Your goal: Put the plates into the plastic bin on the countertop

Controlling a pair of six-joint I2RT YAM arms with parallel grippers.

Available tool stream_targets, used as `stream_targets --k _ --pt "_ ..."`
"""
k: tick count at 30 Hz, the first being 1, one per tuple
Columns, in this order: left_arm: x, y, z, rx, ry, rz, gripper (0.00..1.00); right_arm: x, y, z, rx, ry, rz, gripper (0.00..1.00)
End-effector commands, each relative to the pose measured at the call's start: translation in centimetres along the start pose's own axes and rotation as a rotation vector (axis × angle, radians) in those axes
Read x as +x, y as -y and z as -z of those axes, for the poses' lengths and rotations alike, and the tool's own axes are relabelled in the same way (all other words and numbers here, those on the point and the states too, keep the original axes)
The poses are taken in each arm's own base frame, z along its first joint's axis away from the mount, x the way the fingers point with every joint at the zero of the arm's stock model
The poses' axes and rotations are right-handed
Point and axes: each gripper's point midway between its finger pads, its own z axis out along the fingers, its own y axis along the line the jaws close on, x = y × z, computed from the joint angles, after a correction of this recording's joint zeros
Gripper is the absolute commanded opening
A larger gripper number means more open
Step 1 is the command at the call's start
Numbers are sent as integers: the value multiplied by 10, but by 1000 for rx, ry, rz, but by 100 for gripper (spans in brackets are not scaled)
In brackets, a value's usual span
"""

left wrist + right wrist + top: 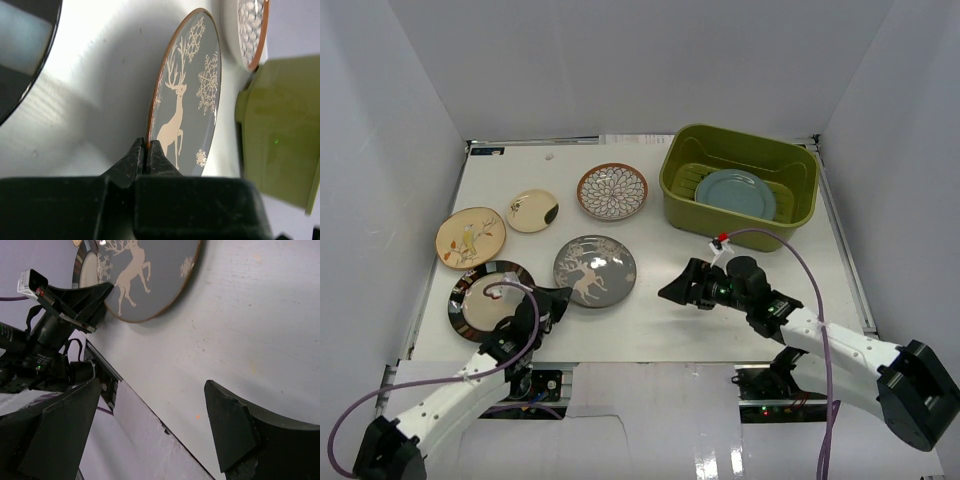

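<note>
The grey plate [595,270] with a deer and snowflakes lies on the white countertop [650,235]. My left gripper [561,298] is shut on its near-left rim; in the left wrist view the fingertips [146,150] pinch the copper edge of the grey plate [192,95]. My right gripper [675,291] hovers open to the right of that plate, nothing between its fingers [230,425]. The olive plastic bin [795,215] stands at the back right with a teal plate [735,192] inside.
A petal-pattern plate [612,191], two cream plates [532,210] [470,237] and a dark-rimmed plate [480,300] lie on the left half. Pale walls enclose the surface. In the right wrist view the grey plate [150,275] and the table's near edge [150,412] show.
</note>
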Motion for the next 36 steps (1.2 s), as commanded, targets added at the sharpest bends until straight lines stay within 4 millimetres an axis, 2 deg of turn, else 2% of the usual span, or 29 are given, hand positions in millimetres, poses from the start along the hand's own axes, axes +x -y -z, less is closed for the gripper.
stream_targets --k 1,3,7,9,17,21,22,24,25,27,28,29,30,31,32,33,34,35,36 --pt "14 2 20 19 -120 -78 0 -21 -18 -16 -52 109 -18 90" --pt "13 10 30 53 -144 -77 0 -23 -20 -21 -70 116 -26 90" --pt "16 42 54 182 -223 -71 0 -23 -5 -30 -9 121 -32 90" --pt "18 62 68 266 -268 -54 0 -18 2 -34 18 93 -20 90" --pt "34 108 103 487 -425 -21 0 -5 19 -39 62 47 -9 90" --pt "40 127 116 577 -487 -24 0 -6 6 -36 -2 49 2 90" --pt "44 137 125 635 -525 -33 0 -7 0 -34 -23 46 5 92" --pt "50 142 127 652 -569 -37 0 -9 -8 -32 -49 44 5 98" --pt "53 148 134 683 -601 -41 0 -12 -12 -30 -66 49 4 93" --pt "50 162 139 733 -599 -41 0 -18 -20 -25 -93 65 -4 52" --pt "46 171 144 758 -585 -58 0 -24 -28 -19 -119 91 -7 18" --pt "46 173 140 740 -575 -75 0 -31 -32 -15 -132 116 -9 9" --pt "43 177 138 729 -558 -96 2 -39 -38 -11 -147 144 -5 8" --pt "43 175 133 695 -551 -119 9 -48 -45 -2 -161 173 2 8" --pt "33 190 137 721 -507 -153 21 -60 -47 3 -157 204 7 8" --pt "36 187 128 675 -508 -182 48 -79 -67 13 -195 251 34 8" --pt "35 187 125 654 -500 -204 59 -86 -65 17 -166 255 47 8" --pt "28 199 126 669 -465 -236 68 -107 -65 25 -149 301 54 8" --pt "26 201 124 659 -453 -256 76 -119 -72 32 -155 322 68 8"
